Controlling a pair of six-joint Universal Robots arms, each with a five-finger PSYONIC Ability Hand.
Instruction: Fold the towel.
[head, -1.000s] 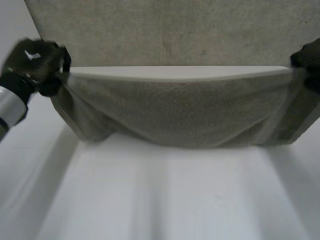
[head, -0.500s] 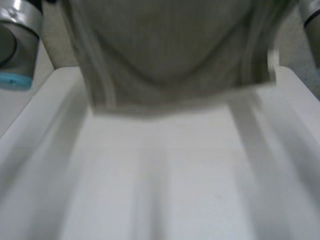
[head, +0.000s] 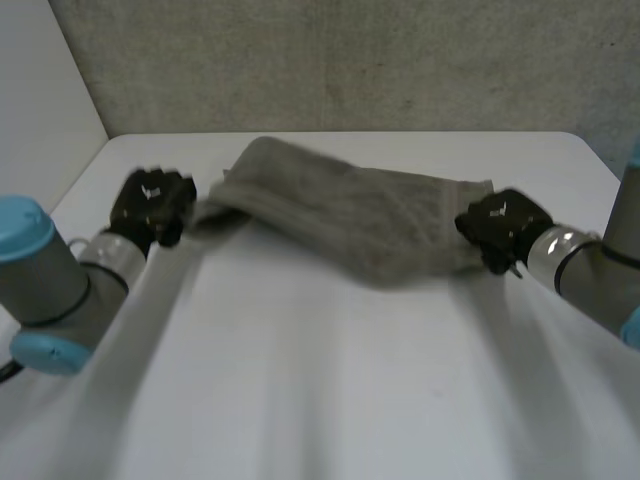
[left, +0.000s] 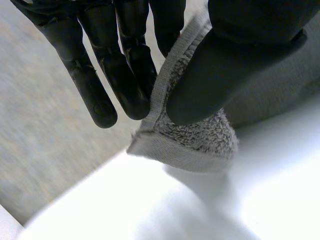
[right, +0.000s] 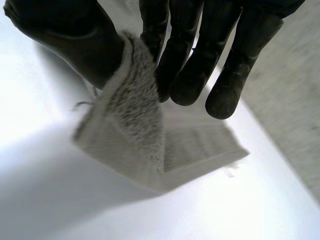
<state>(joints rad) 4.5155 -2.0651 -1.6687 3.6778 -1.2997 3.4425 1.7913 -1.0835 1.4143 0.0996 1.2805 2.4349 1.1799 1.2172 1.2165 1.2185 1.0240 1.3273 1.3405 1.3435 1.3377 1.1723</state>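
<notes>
Two black hands holding one grey towel (head: 350, 215) stretched across the far half of the white table (head: 330, 380), left hand (head: 150, 205) pinching its left corner between thumb and fingers, right hand (head: 503, 228) pinching the right corner likewise.

In the head view the grey-beige terry towel (head: 350, 215) is smeared by motion blur. The blur is worst at its end beside the black left hand (head: 150, 205), where its hems and corners cannot be made out. That hand and the black right hand (head: 500, 228) are too small and soft in this view for their fingers to be read. The grey left arm (head: 55, 280) and grey right arm (head: 595, 270) run off the view's sides, and the white surface (head: 330, 380) passes beyond its lower edge. In the left wrist view the thumb hides part of the pinched towel corner, and the palm is cut off. In the right wrist view the corner's free edge is blurred and the palm is also cut off.
</notes>
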